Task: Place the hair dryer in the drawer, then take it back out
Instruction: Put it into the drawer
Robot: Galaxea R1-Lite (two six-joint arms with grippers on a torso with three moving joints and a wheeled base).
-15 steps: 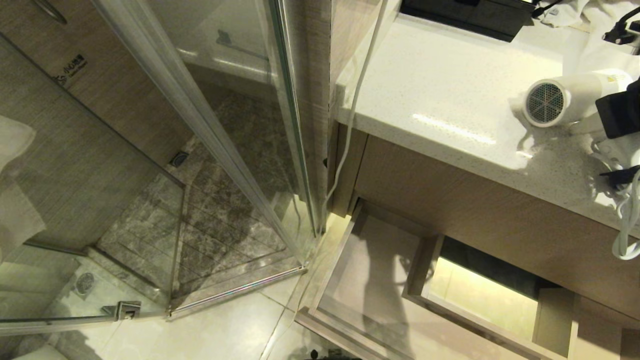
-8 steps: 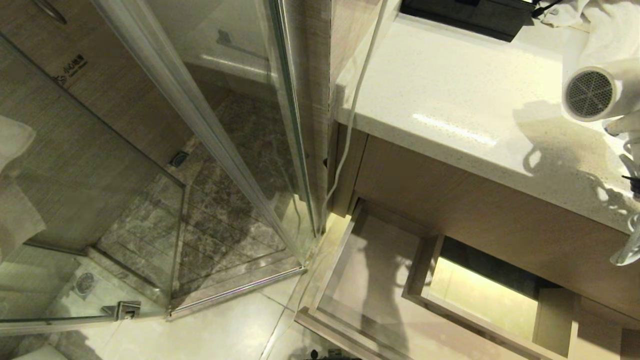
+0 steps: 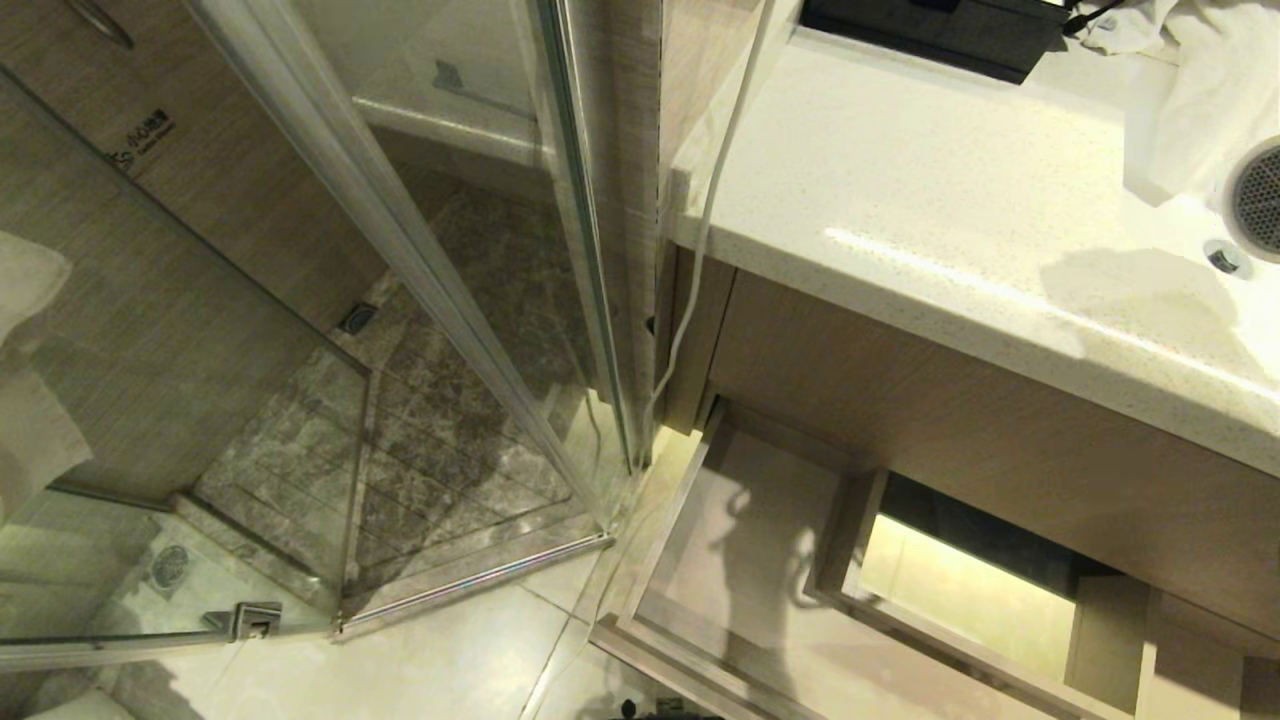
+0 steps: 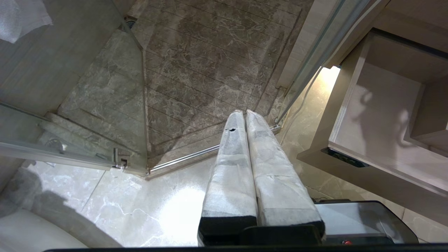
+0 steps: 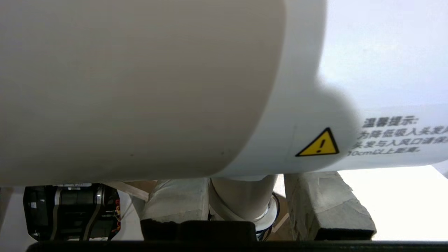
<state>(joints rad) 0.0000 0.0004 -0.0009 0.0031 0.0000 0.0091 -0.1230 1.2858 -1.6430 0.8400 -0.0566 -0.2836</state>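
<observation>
We hold the hair dryer [image 5: 157, 87] by its slim handle [image 5: 241, 199]. Our right gripper [image 5: 241, 206] pinches that handle, with one padded finger [image 5: 175, 203] on each side, and the fat white barrel fills nearly all of the right wrist view. A yellow warning sticker [image 5: 317, 143] sits on the barrel.

A second ago the dryer lay low over the white counter [image 3: 900, 200], with its round mesh grille facing us. Now it has gone up and off to the right. In the head view only a sliver of the dark grille [image 3: 1262, 200] peeks in at the right edge. The bundled cord that hung over the counter's edge is gone from that view too. We think this means the pick-up is done and the dryer is in the air, ready to be carried.

The drawer [image 3: 700, 520] is pulled open below the counter, and nothing lies in the part we can see. It is well apart from the dryer, so the dryer has to come down and to the left to get in.

The head view shows the open drawer but hardly any dryer. The right wrist view shows the grip but no drawer. The left wrist view shows our left gripper [image 4: 245, 115] parked over the floor, its fingers pressed together, with the drawer off to one side.
</observation>
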